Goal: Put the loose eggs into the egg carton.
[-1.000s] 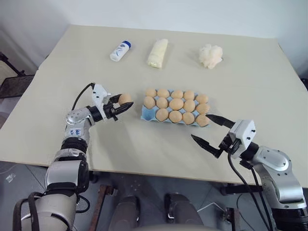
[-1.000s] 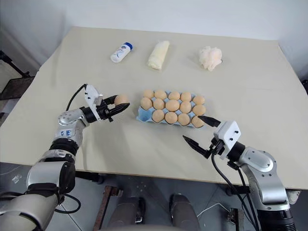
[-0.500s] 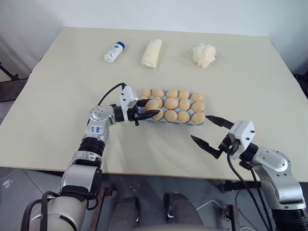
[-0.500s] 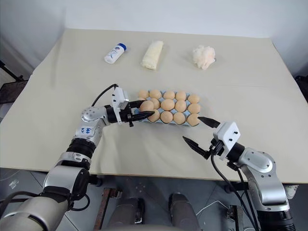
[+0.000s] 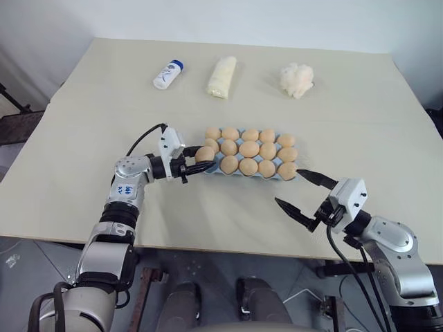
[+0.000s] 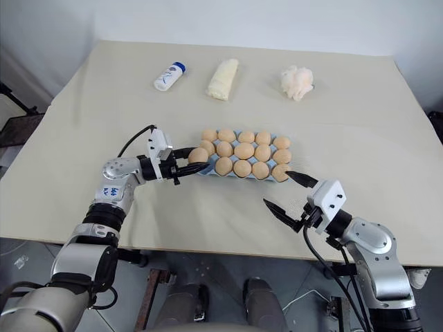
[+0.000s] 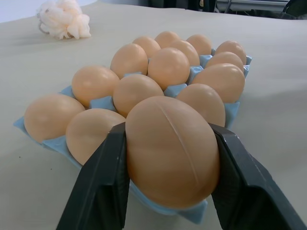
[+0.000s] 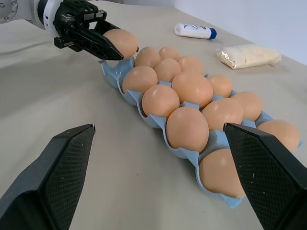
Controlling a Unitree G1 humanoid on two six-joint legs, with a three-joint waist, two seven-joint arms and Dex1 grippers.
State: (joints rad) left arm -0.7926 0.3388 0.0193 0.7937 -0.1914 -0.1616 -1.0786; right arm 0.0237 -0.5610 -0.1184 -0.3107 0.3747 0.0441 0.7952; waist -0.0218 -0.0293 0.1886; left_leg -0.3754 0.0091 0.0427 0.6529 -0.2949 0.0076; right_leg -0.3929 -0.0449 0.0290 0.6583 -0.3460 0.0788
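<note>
One egg [image 7: 172,151] is between the left gripper [image 5: 196,160] fingers, right at the near left corner cup of the blue egg carton [image 8: 115,76]. From the wrist view both fingers touch its sides, so the grip looks on. Fourteen eggs seem seated already, so this looks like the last one.

Risks:
- Egg is still held above the cup, not seated yet; release with it tilted and it could roll off the edge onto the table [image 5: 83,111].
- Fingers sit close to neighbouring eggs; opening wide could nudge them or shove the light carton.
- Pulling back before fully letting go could drag the carton.

Right gripper [image 5: 297,191] is wide open, empty, just beside the carton's right end. Fine if it stays put.
</note>
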